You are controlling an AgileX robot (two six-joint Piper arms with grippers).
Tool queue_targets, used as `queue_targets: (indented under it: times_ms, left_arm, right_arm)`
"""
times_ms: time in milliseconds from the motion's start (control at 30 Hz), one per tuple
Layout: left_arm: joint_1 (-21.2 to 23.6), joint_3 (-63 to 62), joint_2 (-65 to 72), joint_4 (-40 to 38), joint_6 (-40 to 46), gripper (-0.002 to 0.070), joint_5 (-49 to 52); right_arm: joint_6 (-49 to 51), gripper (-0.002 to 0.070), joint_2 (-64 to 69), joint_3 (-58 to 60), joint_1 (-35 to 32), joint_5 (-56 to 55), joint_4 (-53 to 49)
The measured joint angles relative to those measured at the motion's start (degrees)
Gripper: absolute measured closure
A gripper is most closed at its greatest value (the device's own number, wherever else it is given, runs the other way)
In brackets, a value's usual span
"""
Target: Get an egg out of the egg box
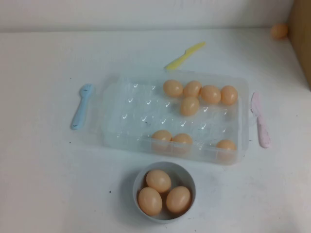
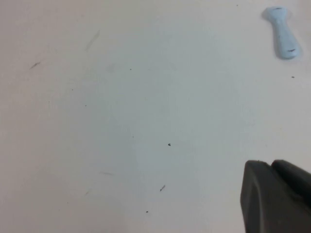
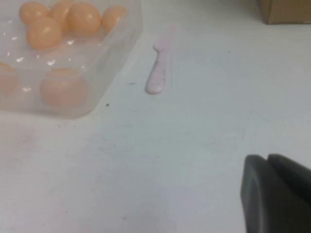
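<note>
The clear plastic egg box (image 1: 126, 116) lies in the middle of the white table. Several peach-orange eggs sit in its right half, one of them (image 1: 189, 106) just in front of the back row. The right wrist view shows the box's near corner (image 3: 121, 43) with an egg (image 3: 63, 88) behind the wall. Neither arm shows in the high view. My left gripper (image 2: 270, 166) is shut and empty over bare table. My right gripper (image 3: 267, 158) is shut and empty, apart from the box to its left.
A grey-white bowl (image 1: 187, 173) with three eggs stands in front of the box. A blue spoon (image 1: 81, 106) lies left of the box, a yellow knife (image 1: 184, 55) behind it, a pink knife (image 1: 260, 120) right. A stray egg (image 1: 279, 31) and a cardboard box (image 1: 302, 34) are back right.
</note>
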Motion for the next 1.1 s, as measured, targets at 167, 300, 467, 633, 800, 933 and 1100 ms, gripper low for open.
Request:
queue_targets:
  times_ms: [167, 300, 467, 633, 800, 933, 1100]
  left_arm:
    - [0.00, 0.00, 0.00, 0.00, 0.00, 0.0679, 0.00]
    - [0.00, 0.00, 0.00, 0.00, 0.00, 0.0679, 0.00]
    - [0.00, 0.00, 0.00, 0.00, 0.00, 0.0679, 0.00]
    - [0.00, 0.00, 0.00, 0.00, 0.00, 0.0679, 0.00]
    - [0.00, 0.00, 0.00, 0.00, 0.00, 0.0679, 0.00]
    - [0.00, 0.00, 0.00, 0.00, 0.00, 0.0679, 0.00]
    - [0.00, 0.00, 0.00, 0.00, 0.00, 0.0679, 0.00]
  right_arm:
    - [0.00, 0.0694, 0.00, 0.00, 0.00, 0.00, 0.00]
    - [0.00, 0.0694, 0.00, 0.00, 0.00, 0.00, 0.00]
    - [0.00, 0.0694, 0.00, 0.00, 0.00, 0.00, 0.00]
    - [0.00, 0.0694, 0.00, 0.00, 0.00, 0.00, 0.00]
    - [0.00, 0.0694, 0.00, 0.00, 0.00, 0.00, 0.00]
    - [0.00, 0.0694, 0.00, 0.00, 0.00, -0.11, 0.00]
    - [0.00, 0.0694, 0.00, 0.00, 0.00, -0.24, 2.06]
